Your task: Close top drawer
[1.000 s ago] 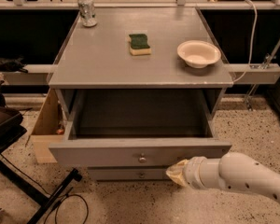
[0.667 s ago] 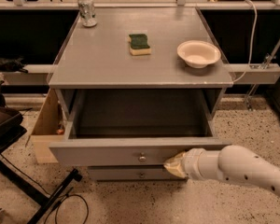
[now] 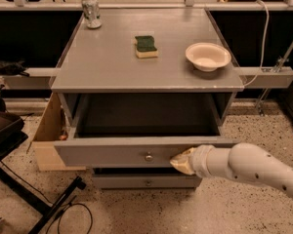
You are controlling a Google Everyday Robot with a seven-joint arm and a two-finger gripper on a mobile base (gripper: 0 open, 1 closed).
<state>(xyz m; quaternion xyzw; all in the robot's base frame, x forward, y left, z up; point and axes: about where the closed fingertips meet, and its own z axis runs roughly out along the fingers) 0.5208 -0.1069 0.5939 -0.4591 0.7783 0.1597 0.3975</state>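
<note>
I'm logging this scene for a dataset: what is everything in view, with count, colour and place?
top drawer: one, grey, pulled out
knob: one, metal, centre of its front
lower drawer front: one, grey, beneath it
cabinet top: one, grey, above the drawer
can: one, silver, top's back left
sponge: one, green and yellow, top's middle
bowl: one, cream, top's right
box: one, brown, beside the drawer's left end
arm: one, white, from the right
gripper: one, tan, at the top drawer's front, right of the knob
</note>
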